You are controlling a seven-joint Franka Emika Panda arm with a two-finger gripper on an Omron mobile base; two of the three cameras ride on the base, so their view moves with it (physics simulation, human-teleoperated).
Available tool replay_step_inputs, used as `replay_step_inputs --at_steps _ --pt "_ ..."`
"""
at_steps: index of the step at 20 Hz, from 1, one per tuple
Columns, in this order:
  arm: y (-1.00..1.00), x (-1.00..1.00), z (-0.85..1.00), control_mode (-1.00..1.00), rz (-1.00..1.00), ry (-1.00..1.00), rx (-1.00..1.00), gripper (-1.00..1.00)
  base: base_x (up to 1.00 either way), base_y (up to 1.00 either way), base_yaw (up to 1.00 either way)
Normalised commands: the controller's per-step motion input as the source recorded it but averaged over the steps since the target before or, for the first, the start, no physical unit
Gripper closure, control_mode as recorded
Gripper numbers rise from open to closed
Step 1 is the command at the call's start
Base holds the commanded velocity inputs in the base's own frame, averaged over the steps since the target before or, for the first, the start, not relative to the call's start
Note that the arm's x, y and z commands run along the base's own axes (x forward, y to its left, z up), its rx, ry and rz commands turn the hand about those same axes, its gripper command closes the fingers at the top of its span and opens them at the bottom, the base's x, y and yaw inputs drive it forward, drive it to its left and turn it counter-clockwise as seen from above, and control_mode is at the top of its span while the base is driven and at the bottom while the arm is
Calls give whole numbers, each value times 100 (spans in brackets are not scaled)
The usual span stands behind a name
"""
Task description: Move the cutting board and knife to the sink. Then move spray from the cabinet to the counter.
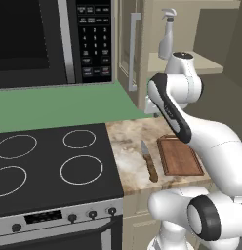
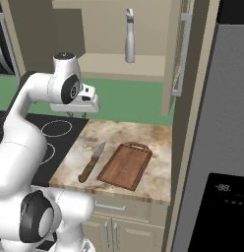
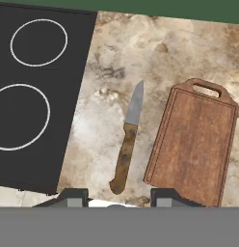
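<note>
The reddish-brown cutting board point(image 3: 193, 144) lies flat on the marbled counter point(image 3: 121, 53), its handle hole at the far end. Just left of it lies the knife point(image 3: 127, 144), blade pointing away, also seen as the knife point(image 2: 92, 162) beside the board point(image 2: 126, 166). My gripper point(image 3: 119, 198) hangs well above them, open, with nothing between its fingertips point(image 3: 73, 197). The pale spray point(image 2: 129, 42) stands upright on the shelf of the open cabinet point(image 2: 119, 66), higher than the gripper point(image 2: 78, 114). The sink is out of view.
A black stovetop point(image 1: 50, 161) borders the counter on the left, under a microwave point(image 1: 45, 39). The cabinet door point(image 2: 180, 54) stands open to the right of the shelf. A tall grey appliance point(image 2: 227, 123) closes off the counter's right end.
</note>
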Motion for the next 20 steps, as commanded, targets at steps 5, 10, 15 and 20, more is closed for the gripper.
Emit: replay_step_inputs --at_steps 5,10,15,20 --pt "-5 -11 -2 -100 0 -4 2 -100 0 0 0" --pt "-22 -13 -4 -100 0 -12 5 -100 0 0 0" --pt "-32 -3 -17 -100 3 -21 0 -100 0 0 0" --pt "-29 0 -26 -100 1 -5 0 -100 0 0 0"
